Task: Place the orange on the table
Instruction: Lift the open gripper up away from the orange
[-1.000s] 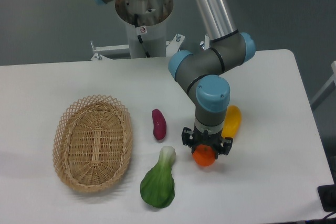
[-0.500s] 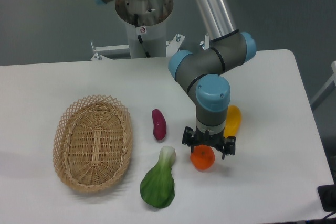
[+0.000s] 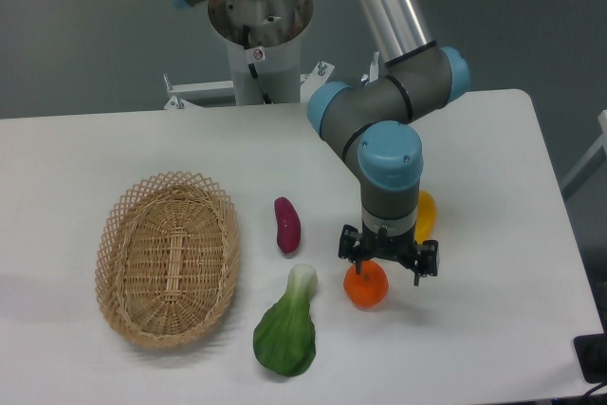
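Camera view from the fixed mount gave me most of the table [image 3: 114,139], white with rounded corners. Nearest to the lens lay a green leafy vegetable [image 3: 285,329] with a pale stalk pointing away from me toward the middle of the tabletop. Just beyond it and to its right sat the orange [image 3: 365,287], resting on the white surface with nothing gripping it. My gripper [image 3: 389,264] hung directly over the fruit's far side, its two fingers spread apart, one above the orange's upper left edge and the other out past its right side; whether the left finger touched the peel I could not tell from this angle.

To the left, an oval wicker basket [image 3: 168,257] lay well apart from the fruit, with only its woven bottom showing. Between the basket and the arm lay a small purple vegetable [image 3: 287,224], lengthwise away from me. Behind the gripper, a yellow-orange pepper-like item [image 3: 426,213] was partly hidden by the wrist, only its right side showing.

Farther back, the grey arm with blue joint caps [image 3: 390,155] bent over the table's middle, and its silver tube ran up and back toward the pedestal [image 3: 259,26] standing behind the far edge.
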